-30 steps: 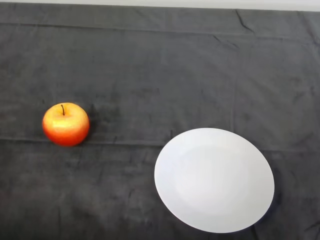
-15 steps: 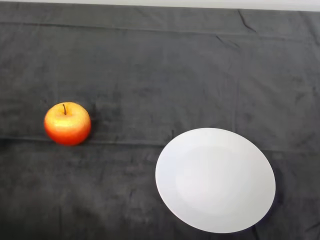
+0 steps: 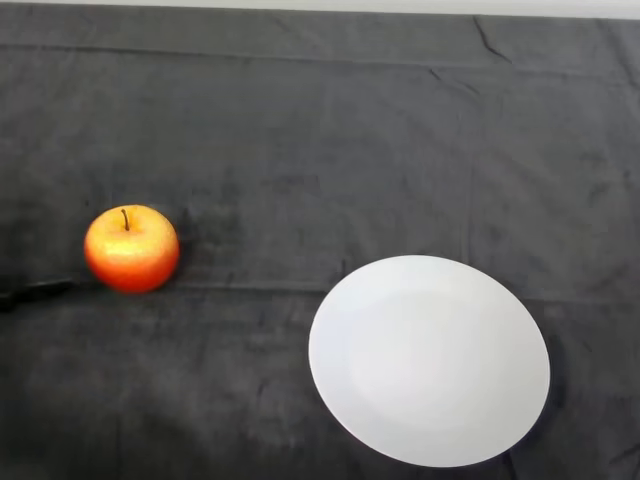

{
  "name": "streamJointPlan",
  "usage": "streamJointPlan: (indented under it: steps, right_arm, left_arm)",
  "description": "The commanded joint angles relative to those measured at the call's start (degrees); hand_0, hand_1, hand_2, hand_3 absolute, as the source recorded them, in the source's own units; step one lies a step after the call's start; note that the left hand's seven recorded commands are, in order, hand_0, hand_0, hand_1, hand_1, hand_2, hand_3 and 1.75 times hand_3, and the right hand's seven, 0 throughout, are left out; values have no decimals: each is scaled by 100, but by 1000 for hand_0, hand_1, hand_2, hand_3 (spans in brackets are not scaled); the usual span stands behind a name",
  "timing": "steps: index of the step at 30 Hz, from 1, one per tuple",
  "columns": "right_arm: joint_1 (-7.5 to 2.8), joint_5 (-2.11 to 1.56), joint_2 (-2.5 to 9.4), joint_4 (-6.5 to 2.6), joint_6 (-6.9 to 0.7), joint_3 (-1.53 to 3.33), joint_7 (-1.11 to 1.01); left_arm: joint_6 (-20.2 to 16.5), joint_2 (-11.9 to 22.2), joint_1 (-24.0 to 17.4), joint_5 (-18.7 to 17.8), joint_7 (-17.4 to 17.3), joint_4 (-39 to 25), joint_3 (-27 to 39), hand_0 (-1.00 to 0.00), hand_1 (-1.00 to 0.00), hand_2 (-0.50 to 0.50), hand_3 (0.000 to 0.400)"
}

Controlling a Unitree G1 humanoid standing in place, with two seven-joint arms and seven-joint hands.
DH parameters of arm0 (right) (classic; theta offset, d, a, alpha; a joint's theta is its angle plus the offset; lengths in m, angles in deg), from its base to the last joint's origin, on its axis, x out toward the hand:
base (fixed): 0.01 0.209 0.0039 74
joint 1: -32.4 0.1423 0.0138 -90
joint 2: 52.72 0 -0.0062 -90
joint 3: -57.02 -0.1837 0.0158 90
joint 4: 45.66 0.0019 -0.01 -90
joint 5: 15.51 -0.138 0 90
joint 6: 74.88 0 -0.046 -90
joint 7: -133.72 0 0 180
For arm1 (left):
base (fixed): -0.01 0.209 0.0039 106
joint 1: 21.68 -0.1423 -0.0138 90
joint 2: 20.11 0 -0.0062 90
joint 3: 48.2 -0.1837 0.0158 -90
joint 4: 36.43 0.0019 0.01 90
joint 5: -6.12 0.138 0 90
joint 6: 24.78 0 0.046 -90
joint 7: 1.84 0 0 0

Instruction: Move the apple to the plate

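New since a moment ago: a thin black tip of the left hand (image 3: 35,291) shows at the table's left edge, just beside the round red-yellow apple (image 3: 131,249); can't tell its grip state. Apple and flat white plate (image 3: 429,360) unmoved, well apart; apple sits near the left edge, upright, stem up. Likely rigid, smooth, slick, prone to rolling: grasp across its widest middle.

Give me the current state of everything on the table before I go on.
apple: upright, stem up, resting on the dark cloth at the left, not held, apart from the plate.
plate: right way up on the cloth at the lower right, nothing on it.
hand: only a dark tip shows at the left edge, just short of the apple; grip not readable.
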Motion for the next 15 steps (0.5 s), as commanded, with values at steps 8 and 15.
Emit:
streamJointPlan:
  steps: [8, 15]
  right_arm:
    - [-154, -39, -38, -46, -8, -50, -13]
    - [-156, -40, -38, -41, -11, -50, -13]
  left_arm:
    - [-28, -162, 360, 263, -163, -166, -283, 0, 0, 0, 0]
    - [-43, -282, 438, 394, -164, -218, -433, 0, 0, 0, 0]
